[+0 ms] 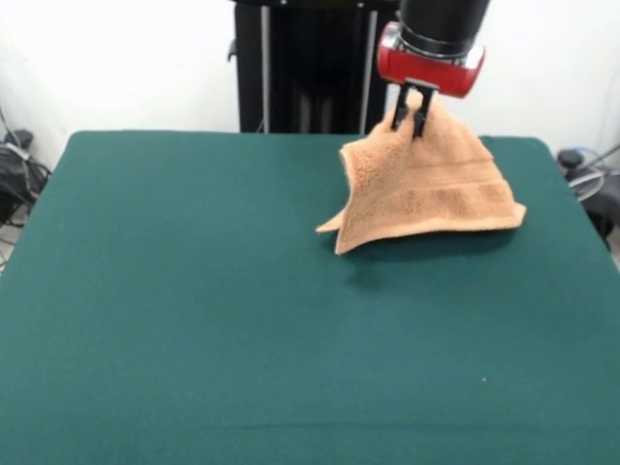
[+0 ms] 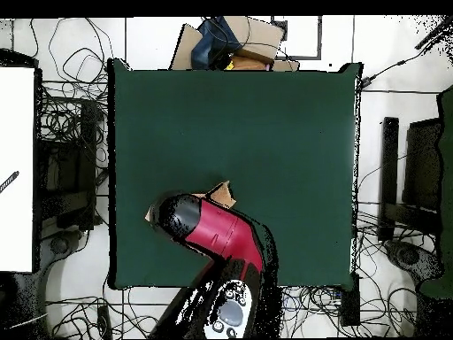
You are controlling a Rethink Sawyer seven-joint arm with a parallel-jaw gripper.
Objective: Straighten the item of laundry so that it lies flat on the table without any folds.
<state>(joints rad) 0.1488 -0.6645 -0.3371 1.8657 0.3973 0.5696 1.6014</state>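
Observation:
The light orange-tan towel point(image 1: 426, 189) hangs in a peak from my gripper point(image 1: 410, 119) at the far right of the green table point(image 1: 194, 310). The two dark fingers pinch the towel's top. Its lower edges and corners rest on the table, with folds down its left side. In the overhead view the red and black arm point(image 2: 217, 232) covers most of the towel; only two tan bits show beside it, near the robot's side of the table point(image 2: 265, 124).
The black pedestal point(image 1: 310, 68) stands behind the table's far edge. Cables and dark equipment point(image 1: 19, 174) lie off the table's left and right sides. Boxes point(image 2: 234, 42) lie beyond the table's far edge in the overhead view.

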